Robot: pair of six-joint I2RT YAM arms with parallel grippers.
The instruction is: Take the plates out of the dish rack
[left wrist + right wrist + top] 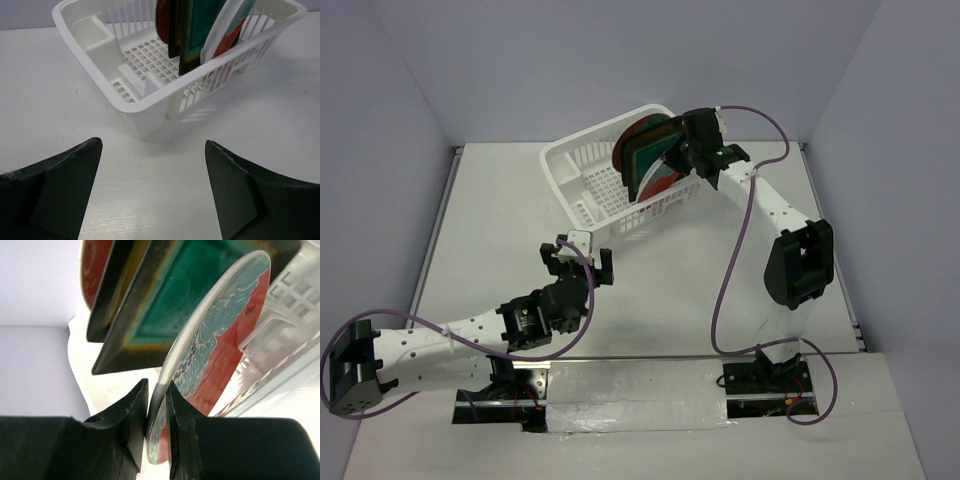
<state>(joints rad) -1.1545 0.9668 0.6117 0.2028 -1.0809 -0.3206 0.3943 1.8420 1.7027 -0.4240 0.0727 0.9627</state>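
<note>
The white dish rack (588, 170) stands at the back of the table, also seen in the left wrist view (100, 55). Plates stand upright in its right end (645, 160). My right gripper (157, 395) is shut on the rim of a round white-rimmed plate with a teal and red face, the nearest one. Behind it stand a square teal-centred plate (170, 305), a square amber-edged plate (117, 290) and another red plate (92, 265). My left gripper (152, 150) is open and empty over the table, short of the rack's near corner.
The rack's left half holds a small cutlery compartment (97, 32) and bare grid floor (145, 57). Grey walls enclose the table on three sides. A purple cable (735, 250) hangs beside the right arm.
</note>
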